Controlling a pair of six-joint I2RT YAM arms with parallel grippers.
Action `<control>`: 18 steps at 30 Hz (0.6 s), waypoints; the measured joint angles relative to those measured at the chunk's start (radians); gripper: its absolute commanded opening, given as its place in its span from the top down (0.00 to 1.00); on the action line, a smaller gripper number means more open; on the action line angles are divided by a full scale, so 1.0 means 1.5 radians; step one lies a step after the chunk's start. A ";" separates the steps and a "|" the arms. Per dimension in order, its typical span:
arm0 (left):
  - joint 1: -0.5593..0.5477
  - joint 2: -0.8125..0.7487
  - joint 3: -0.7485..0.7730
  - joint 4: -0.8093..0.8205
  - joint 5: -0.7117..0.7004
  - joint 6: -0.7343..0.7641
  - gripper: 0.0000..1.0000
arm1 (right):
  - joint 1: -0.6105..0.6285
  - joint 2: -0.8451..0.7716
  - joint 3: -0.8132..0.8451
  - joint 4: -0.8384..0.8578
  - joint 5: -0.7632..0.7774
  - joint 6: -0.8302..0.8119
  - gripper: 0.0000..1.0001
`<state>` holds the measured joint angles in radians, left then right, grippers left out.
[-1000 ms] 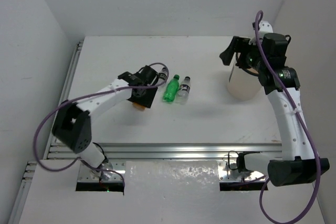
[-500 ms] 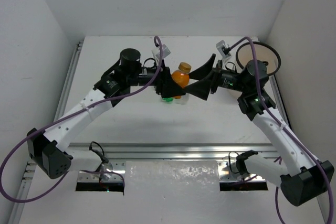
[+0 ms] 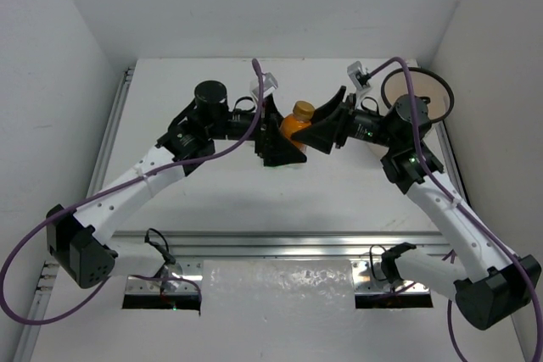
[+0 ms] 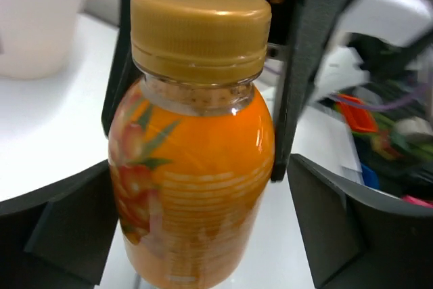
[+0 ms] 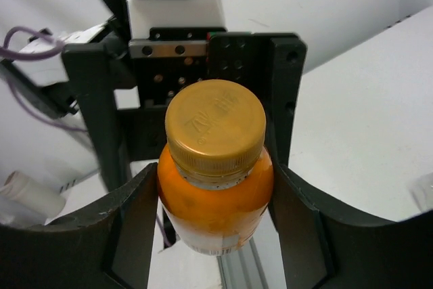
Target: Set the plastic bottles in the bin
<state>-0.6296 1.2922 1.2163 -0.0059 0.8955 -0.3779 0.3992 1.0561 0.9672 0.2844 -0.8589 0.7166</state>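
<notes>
The orange bottle (image 3: 297, 116) hangs upright in the air over the middle of the table (image 3: 356, 188), well apart from the bin (image 3: 431, 84), which stands at the far right corner. The right gripper (image 5: 215, 187) pinches it: in the right wrist view both fingers press on the body below the gold cap. The left gripper (image 4: 196, 174) faces it from the other side with its jaws spread, and the left wrist view shows a gap beside the bottle. I judge that the right arm alone carries it, mid-handover toward the bin side. The bottle is not yet in the bin. Whether anything is inside the bin I cannot tell, since only the rim and a pale interior show. A clear bottle (image 5: 26, 197) lies on the table, so at least two remain. In the top view the grippers hide any others.
</notes>
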 measured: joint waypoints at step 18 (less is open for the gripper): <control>0.079 -0.001 0.036 -0.318 -0.748 -0.071 0.00 | -0.289 0.196 0.420 -0.521 0.872 -0.197 0.91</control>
<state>-0.5117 1.2911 1.2701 -0.4835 -0.2260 -0.4847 -0.0349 1.3499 1.5978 -0.4976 0.4496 0.4206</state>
